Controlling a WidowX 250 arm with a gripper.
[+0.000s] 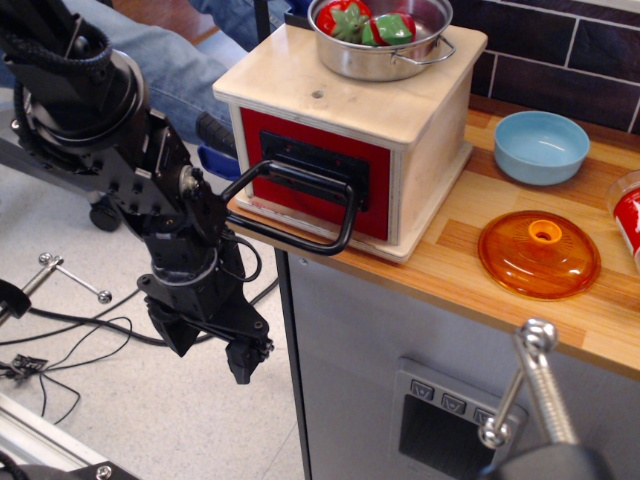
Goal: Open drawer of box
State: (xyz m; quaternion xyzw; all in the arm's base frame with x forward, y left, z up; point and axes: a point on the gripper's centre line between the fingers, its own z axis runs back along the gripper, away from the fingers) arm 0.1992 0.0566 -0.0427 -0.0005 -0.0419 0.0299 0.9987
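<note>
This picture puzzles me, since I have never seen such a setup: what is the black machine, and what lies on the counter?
The black machine is a robot arm; its gripper hangs low beside the counter and holds nothing, and it is open. One camera looks down from the front. On the wooden counter stands a plywood box whose red-fronted drawer looks closed, with a black loop handle. A steel pot with toy vegetables sits on the box. Beside it lie a blue bowl and an orange lid.
</note>
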